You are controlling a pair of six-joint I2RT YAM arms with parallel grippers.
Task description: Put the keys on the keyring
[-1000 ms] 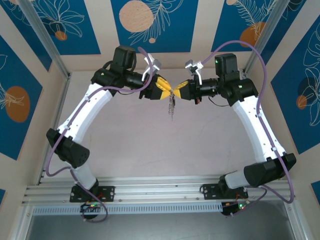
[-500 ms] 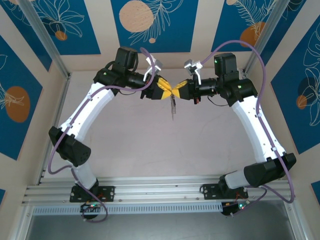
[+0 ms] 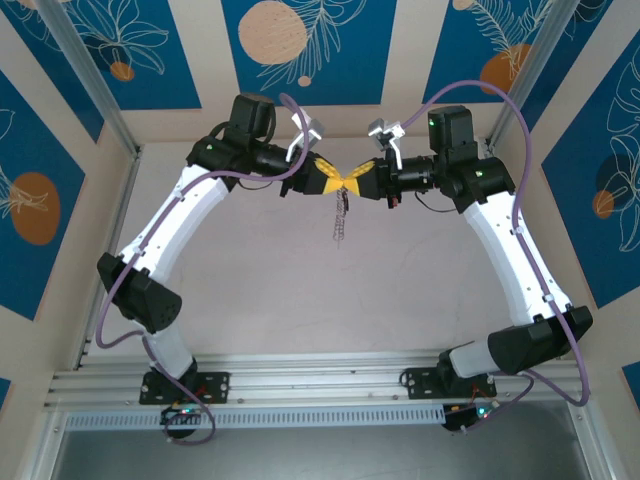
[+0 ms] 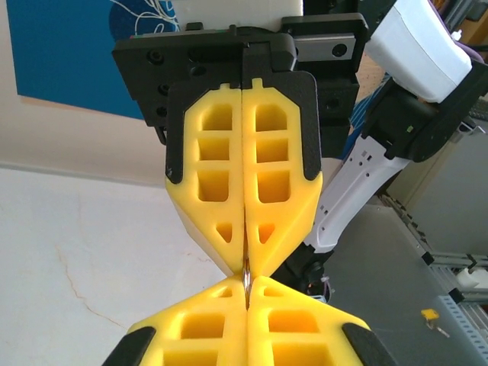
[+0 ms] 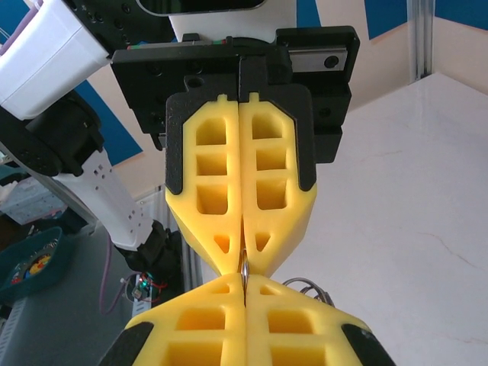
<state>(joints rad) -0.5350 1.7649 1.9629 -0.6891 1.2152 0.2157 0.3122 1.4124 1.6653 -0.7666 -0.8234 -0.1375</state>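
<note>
Here left tool (image 3: 337, 180), right tool (image 3: 358, 180) both clamped tight, tip-to-tip, pinching keyring (image 3: 342, 218); it dangles beneath tips.

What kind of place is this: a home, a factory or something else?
Probably a robot test cell in a lab: two arms bolted to an aluminium rail, a pale table, and printed blue panels walling it in.

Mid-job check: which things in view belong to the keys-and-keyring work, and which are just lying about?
Part of the job: left gripper and right gripper, jaws shut tip to tip on a thin metal piece; keyring bunch hanging just below them.
Just lying about: small yellow tag on the grey ledge; teal bin with odds and ends.
</note>
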